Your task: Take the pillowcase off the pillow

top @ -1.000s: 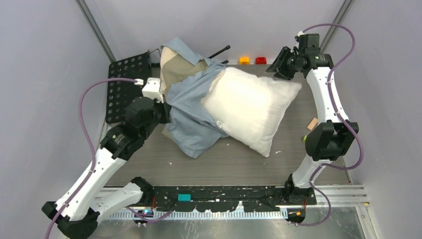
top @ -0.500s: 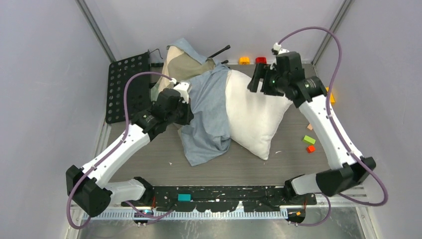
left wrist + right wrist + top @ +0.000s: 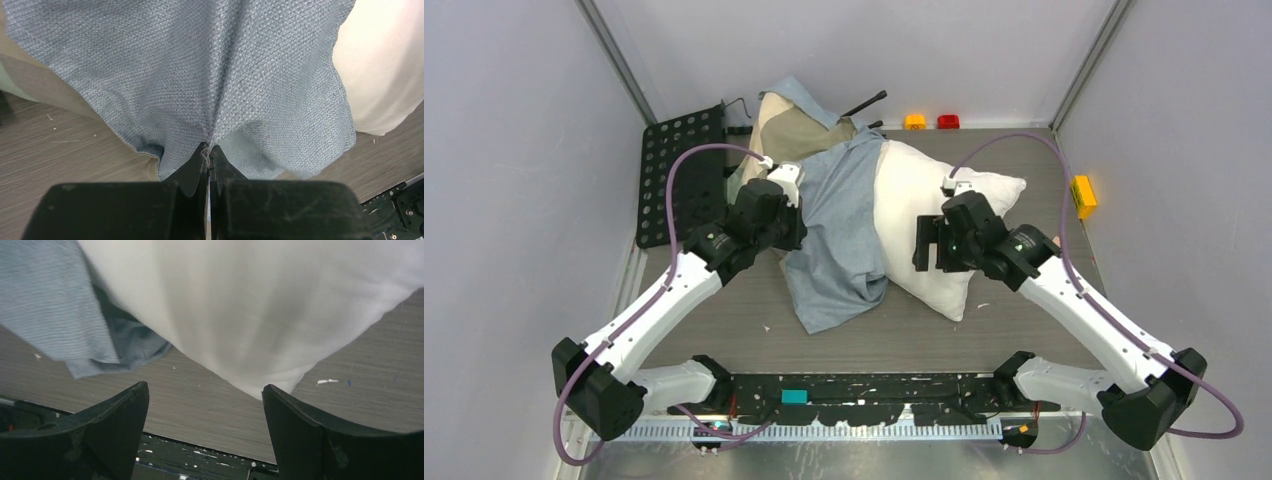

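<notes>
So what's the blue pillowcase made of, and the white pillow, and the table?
The pillowcase looks like matte woven cloth: a fine thread grid shows and it folds softly. The pillow seems smooth white fabric, faintly shiny, over soft stuffing: it bulges and creases. The table looks like grey wood or wood-print laminate: streaky grain, matte.

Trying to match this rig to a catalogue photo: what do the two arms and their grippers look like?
Both the left arm and right arm have white link shells with bulky black joints. A purple cable loops along each. The left gripper and right gripper have matte black, wedge-shaped fingers.
</notes>
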